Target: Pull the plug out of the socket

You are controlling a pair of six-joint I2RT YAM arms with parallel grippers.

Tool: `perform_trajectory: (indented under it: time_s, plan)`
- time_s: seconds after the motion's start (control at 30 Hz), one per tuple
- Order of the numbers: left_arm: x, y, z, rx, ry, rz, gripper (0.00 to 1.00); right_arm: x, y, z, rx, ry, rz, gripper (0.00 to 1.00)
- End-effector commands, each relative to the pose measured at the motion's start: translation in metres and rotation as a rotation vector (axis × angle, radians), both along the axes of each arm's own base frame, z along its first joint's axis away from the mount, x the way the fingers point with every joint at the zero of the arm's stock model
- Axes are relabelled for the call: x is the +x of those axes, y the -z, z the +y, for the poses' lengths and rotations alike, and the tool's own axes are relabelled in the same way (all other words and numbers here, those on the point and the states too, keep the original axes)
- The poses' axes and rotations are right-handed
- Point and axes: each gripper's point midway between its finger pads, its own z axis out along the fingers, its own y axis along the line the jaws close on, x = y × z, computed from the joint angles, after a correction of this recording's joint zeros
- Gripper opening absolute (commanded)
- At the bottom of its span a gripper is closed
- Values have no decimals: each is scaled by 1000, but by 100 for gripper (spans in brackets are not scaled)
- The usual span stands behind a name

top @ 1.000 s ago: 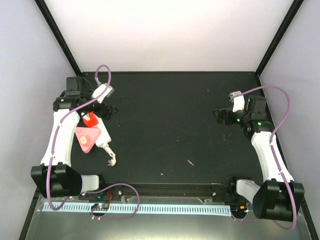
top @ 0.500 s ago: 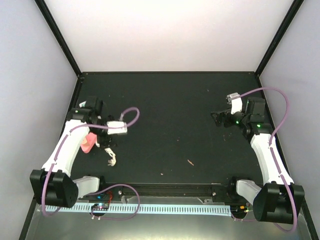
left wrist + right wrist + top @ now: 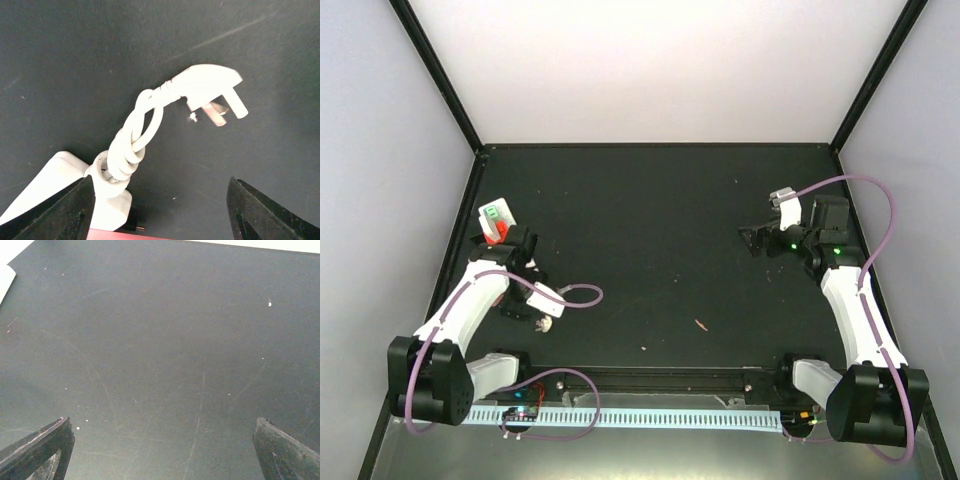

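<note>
The socket (image 3: 495, 214) is a white strip at the table's left. Only its far end with a green face shows; my left arm covers the rest. A red plug (image 3: 497, 232) sits on it just below that face. In the left wrist view the socket's cord end (image 3: 47, 187) lies at lower left. Its knotted white cord (image 3: 137, 137) runs up to a loose white pronged plug (image 3: 207, 90), and a pink block's edge (image 3: 135, 236) crosses the bottom. My left gripper (image 3: 160, 215) is open, its left finger beside the cord's root. My right gripper (image 3: 162, 455) is open over bare mat.
The black mat (image 3: 660, 250) covers the table, with black frame posts at the back corners. My left gripper (image 3: 525, 310) hangs low near the front left, the cord's end (image 3: 546, 322) beside it. My right gripper (image 3: 752, 238) hovers at mid right. A white perforated rail (image 3: 650, 418) lines the near edge.
My left arm has folded back toward the near edge and its wrist now points down at the cord end. The socket's far end has come into view. The right arm barely moved.
</note>
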Motion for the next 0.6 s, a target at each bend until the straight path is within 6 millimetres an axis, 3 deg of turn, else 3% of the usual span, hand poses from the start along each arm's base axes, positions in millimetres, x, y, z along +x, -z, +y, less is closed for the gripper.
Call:
perform_trajectory:
  time_s: [0.0,0.27,0.57]
  plan:
    - [22,9,10,89,121,-71,71,0,-15,7,8,-41,-41,100]
    - [42,22,-1,49,224,-162,55,-1,-14,8,13,-53,-33,100]
    - [45,43,8,107,250,-127,42,-2,-12,9,12,-57,-28,100]
